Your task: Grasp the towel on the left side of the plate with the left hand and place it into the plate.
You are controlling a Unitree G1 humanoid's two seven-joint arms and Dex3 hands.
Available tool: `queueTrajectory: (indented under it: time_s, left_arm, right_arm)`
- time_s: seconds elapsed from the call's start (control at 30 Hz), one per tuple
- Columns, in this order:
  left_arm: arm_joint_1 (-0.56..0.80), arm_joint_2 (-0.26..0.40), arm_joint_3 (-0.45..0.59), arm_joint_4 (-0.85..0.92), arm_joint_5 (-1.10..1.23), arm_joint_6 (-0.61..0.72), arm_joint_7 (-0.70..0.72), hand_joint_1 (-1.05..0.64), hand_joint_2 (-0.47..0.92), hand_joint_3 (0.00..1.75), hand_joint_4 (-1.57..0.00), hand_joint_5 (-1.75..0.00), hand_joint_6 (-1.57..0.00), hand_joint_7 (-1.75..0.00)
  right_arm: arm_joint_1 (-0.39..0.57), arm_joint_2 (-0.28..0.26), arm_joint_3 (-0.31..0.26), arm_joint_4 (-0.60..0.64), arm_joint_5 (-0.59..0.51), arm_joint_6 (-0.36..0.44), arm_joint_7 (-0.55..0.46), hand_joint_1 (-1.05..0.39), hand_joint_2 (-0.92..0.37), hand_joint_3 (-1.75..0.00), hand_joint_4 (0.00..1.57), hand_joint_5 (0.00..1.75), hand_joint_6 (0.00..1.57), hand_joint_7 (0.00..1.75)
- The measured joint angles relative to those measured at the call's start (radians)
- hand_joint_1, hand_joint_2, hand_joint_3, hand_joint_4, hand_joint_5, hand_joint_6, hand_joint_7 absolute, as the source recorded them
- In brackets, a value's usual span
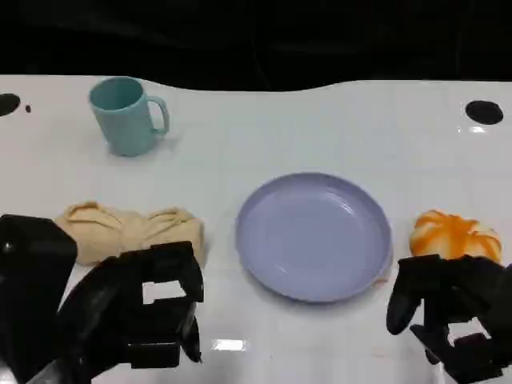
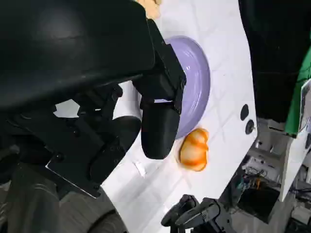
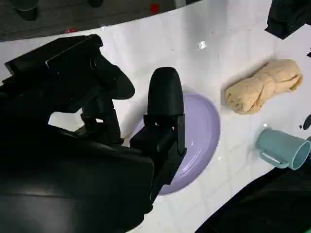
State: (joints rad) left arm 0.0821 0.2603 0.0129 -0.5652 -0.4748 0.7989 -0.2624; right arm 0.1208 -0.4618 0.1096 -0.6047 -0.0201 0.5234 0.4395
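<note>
Both hands empty, left hand [image 1: 136,316] fingers [image 1: 180,276] closed near towel [image 1: 132,230]

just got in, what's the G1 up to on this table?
It is set up to move the towel into the plate, and nothing has been picked up yet. The beige towel lies bunched on the white table, left of the empty lavender plate. The left hand hovers at the towel's near edge, fingers closed and holding nothing. The right hand sits at the near right, also holding nothing, just in front of an orange bun-like thing. A teal mug stands at the far left.
</note>
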Motion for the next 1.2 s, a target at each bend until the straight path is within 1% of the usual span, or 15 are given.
queueTrajectory:
  time_s: [0.63, 0.87, 1.07, 1.1, 1.13, 1.17, 1.2]
  left_arm:
    - [0.000, 0.001, -0.001, 0.001, 0.001, -0.011, -0.010, -0.07, 0.45, 1.41, -0.86, -1.75, -0.77, -1.67]
    - [0.000, 0.000, -0.002, -0.002, 0.001, 0.005, 0.007, -0.05, 0.45, 1.41, -0.85, -1.75, -0.76, -1.68]
    - [-0.001, -0.004, 0.017, -0.001, -0.001, 0.004, 0.011, -0.06, 0.49, 1.35, -0.81, -1.75, -0.77, -1.58]
    - [-0.002, -0.005, 0.019, -0.001, 0.000, 0.005, 0.012, -0.06, 0.49, 1.34, -0.79, -1.73, -0.74, -1.56]
    - [-0.004, -0.007, 0.019, -0.001, 0.000, 0.005, 0.016, -0.06, 0.50, 1.29, -0.75, -1.69, -0.73, -1.47]
    - [-0.007, -0.008, 0.019, -0.002, 0.003, 0.004, 0.017, -0.06, 0.50, 1.24, -0.70, -1.62, -0.70, -1.35]
    - [-0.009, -0.009, 0.018, -0.002, 0.014, 0.001, 0.028, -0.06, 0.50, 1.23, -0.68, -1.56, -0.69, -1.25]
  right_arm:
    - [-0.001, 0.000, 0.000, 0.000, 0.000, 0.002, 0.000, 0.04, -0.59, -1.07, 0.70, 1.68, 0.67, 1.44]
    - [-0.001, 0.000, 0.000, 0.000, 0.001, 0.008, 0.000, 0.04, -0.59, -1.06, 0.70, 1.68, 0.68, 1.44]
    - [-0.001, 0.001, 0.004, 0.000, 0.000, 0.016, -0.006, 0.04, -0.59, -1.05, 0.70, 1.68, 0.68, 1.44]
    - [-0.001, 0.001, 0.006, 0.000, 0.000, 0.017, -0.008, 0.04, -0.59, -1.05, 0.70, 1.68, 0.68, 1.44]
    - [-0.002, 0.001, 0.007, 0.000, 0.000, 0.018, -0.009, 0.04, -0.59, -1.05, 0.69, 1.67, 0.68, 1.44]
    - [-0.002, 0.001, 0.008, 0.000, 0.000, 0.018, -0.010, 0.04, -0.59, -1.05, 0.69, 1.67, 0.68, 1.44]
    - [-0.003, 0.002, 0.011, 0.000, 0.000, 0.018, -0.011, 0.04, -0.59, -1.05, 0.69, 1.67, 0.68, 1.44]
